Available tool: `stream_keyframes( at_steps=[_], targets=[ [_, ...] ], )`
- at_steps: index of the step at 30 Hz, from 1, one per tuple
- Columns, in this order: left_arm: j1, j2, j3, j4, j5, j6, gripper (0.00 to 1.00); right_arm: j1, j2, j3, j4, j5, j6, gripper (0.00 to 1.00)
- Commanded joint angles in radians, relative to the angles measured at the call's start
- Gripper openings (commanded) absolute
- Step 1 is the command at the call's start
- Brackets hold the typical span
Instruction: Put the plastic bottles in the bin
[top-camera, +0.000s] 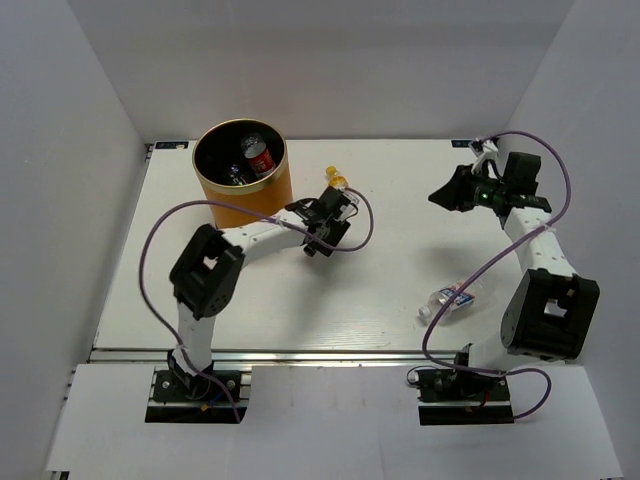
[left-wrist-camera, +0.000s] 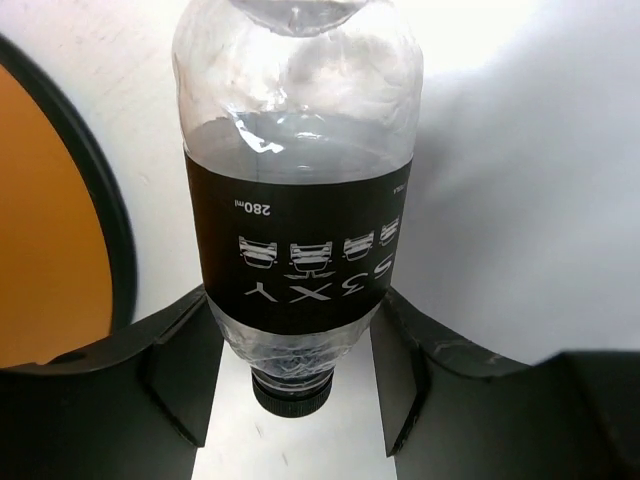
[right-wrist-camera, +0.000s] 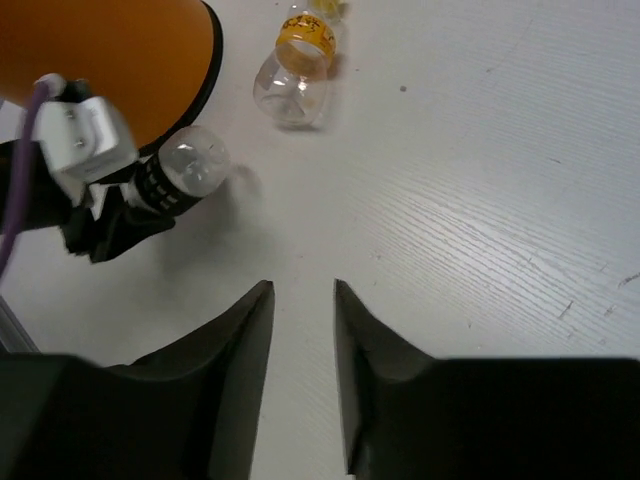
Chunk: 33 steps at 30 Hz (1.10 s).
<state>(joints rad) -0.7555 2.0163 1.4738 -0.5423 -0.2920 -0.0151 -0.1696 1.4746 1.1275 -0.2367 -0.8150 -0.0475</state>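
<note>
My left gripper (top-camera: 328, 220) is shut on the black-labelled clear bottle (left-wrist-camera: 295, 250), its black cap toward the wrist, and holds it just right of the orange bin (top-camera: 240, 165). In the right wrist view that bottle's clear base (right-wrist-camera: 193, 162) sticks out of the left gripper, beside the bin (right-wrist-camera: 110, 50). The bin holds bottles, one red-labelled (top-camera: 261, 160). A yellow-orange-capped bottle (top-camera: 337, 179) lies on the table beyond the left gripper; it also shows in the right wrist view (right-wrist-camera: 295, 70). A clear bottle with a blue label (top-camera: 447, 302) lies near the right arm's base. My right gripper (right-wrist-camera: 302, 290) is narrowly open and empty above the table (right-wrist-camera: 480, 200).
White walls enclose the table on three sides. Purple cables loop from both arms over the table (top-camera: 400, 260). The bin's black base edge (left-wrist-camera: 105, 230) is close to the left of the held bottle.
</note>
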Motion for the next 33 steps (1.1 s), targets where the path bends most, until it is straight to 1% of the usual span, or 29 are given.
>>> stream_keyframes(
  at_steps=[1, 2, 3, 4, 5, 6, 7, 8, 9, 11, 12, 13, 14, 15, 16, 17, 18, 19, 21, 23, 24, 25, 27, 29, 30, 31, 33],
  targets=[
    [-0.027, -0.236, -0.013, 0.061, 0.166, -0.005, 0.12, 0.03, 0.038, 0.089, -0.033, -0.015, -0.051, 0.33],
    [-0.027, -0.298, 0.0, 0.061, 0.187, -0.005, 0.12, 0.039, 0.062, 0.113, -0.045, -0.015, -0.057, 0.17],
    [-0.027, -0.324, 0.017, 0.041, 0.204, -0.005, 0.11, 0.044, 0.081, 0.15, -0.056, -0.007, -0.061, 0.1],
    [-0.027, -0.344, 0.07, 0.024, 0.205, -0.005, 0.11, 0.062, 0.14, 0.172, -0.088, 0.008, -0.071, 0.05],
    [-0.027, -0.366, 0.095, 0.012, 0.194, -0.025, 0.11, 0.08, 0.168, 0.199, -0.107, 0.019, -0.077, 0.05],
    [-0.027, -0.41, 0.136, 0.002, 0.154, -0.034, 0.11, 0.116, 0.223, 0.303, -0.169, 0.046, -0.095, 0.09],
    [-0.027, -0.428, 0.16, 0.002, 0.133, -0.034, 0.09, 0.116, 0.224, 0.346, -0.194, 0.059, -0.095, 0.16],
    [-0.004, -0.445, 0.183, 0.002, 0.105, -0.061, 0.09, 0.142, 0.319, 0.389, -0.219, 0.066, -0.106, 0.25],
    [-0.004, -0.458, 0.207, 0.002, 0.038, -0.062, 0.09, 0.166, 0.351, 0.513, -0.242, 0.083, -0.121, 0.34],
    [0.005, -0.467, 0.287, -0.007, -0.062, -0.062, 0.1, 0.251, 0.429, 0.583, -0.28, 0.125, -0.137, 0.48],
    [0.005, -0.456, 0.313, -0.007, -0.137, -0.062, 0.1, 0.265, 0.453, 0.622, -0.283, 0.14, -0.141, 0.73],
    [0.015, -0.438, 0.357, -0.019, -0.241, -0.062, 0.13, 0.307, 0.482, 0.641, -0.292, 0.143, -0.129, 0.83],
    [0.015, -0.429, 0.374, -0.019, -0.242, -0.062, 0.13, 0.32, 0.492, 0.685, -0.293, 0.148, -0.114, 0.85],
    [0.027, -0.42, 0.39, -0.028, -0.339, -0.107, 0.13, 0.331, 0.521, 0.704, -0.289, 0.151, -0.103, 0.9],
    [0.027, -0.419, 0.404, -0.037, -0.387, -0.133, 0.14, 0.35, 0.535, 0.748, -0.286, 0.166, -0.091, 0.9],
    [0.053, -0.409, 0.404, -0.028, -0.438, -0.147, 0.14, 0.37, 0.562, 0.761, -0.256, 0.169, -0.051, 0.9],
    [0.064, -0.409, 0.389, -0.018, -0.456, -0.178, 0.16, 0.38, 0.572, 0.77, -0.247, 0.178, -0.039, 0.9],
    [0.076, -0.409, 0.372, 0.019, -0.457, -0.178, 0.16, 0.402, 0.579, 0.778, -0.237, 0.183, -0.025, 0.9],
    [0.117, -0.4, 0.362, 0.019, -0.486, -0.224, 0.18, 0.435, 0.621, 0.785, -0.198, 0.226, 0.024, 0.9],
    [0.142, -0.372, 0.362, -0.019, -0.507, -0.25, 0.22, 0.467, 0.651, 0.822, -0.17, 0.282, 0.037, 0.9],
    [0.157, -0.372, 0.373, -0.03, -0.518, -0.272, 0.27, 0.481, 0.662, 0.845, -0.152, 0.293, 0.04, 0.9],
    [0.188, -0.372, 0.373, -0.03, -0.518, -0.284, 0.29, 0.502, 0.703, 0.862, -0.147, 0.338, 0.041, 0.9],
    [0.215, -0.372, 0.359, -0.03, -0.518, -0.296, 0.35, 0.521, 0.725, 0.905, -0.139, 0.403, 0.041, 0.9],
    [0.26, -0.372, 0.359, -0.03, -0.509, -0.306, 0.38, 0.542, 0.765, 0.914, -0.142, 0.412, 0.041, 0.9],
    [0.275, -0.372, 0.359, -0.041, -0.495, -0.306, 0.4, 0.562, 0.788, 0.92, -0.148, 0.442, 0.037, 0.9],
    [0.306, -0.358, 0.368, -0.05, -0.483, -0.315, 0.4, 0.567, 0.793, 0.917, -0.15, 0.465, 0.031, 0.9],
    [0.33, -0.34, 0.382, -0.083, -0.441, -0.325, 0.41, 0.578, 0.811, 0.91, -0.141, 0.532, 0.026, 0.9]
  ],
)
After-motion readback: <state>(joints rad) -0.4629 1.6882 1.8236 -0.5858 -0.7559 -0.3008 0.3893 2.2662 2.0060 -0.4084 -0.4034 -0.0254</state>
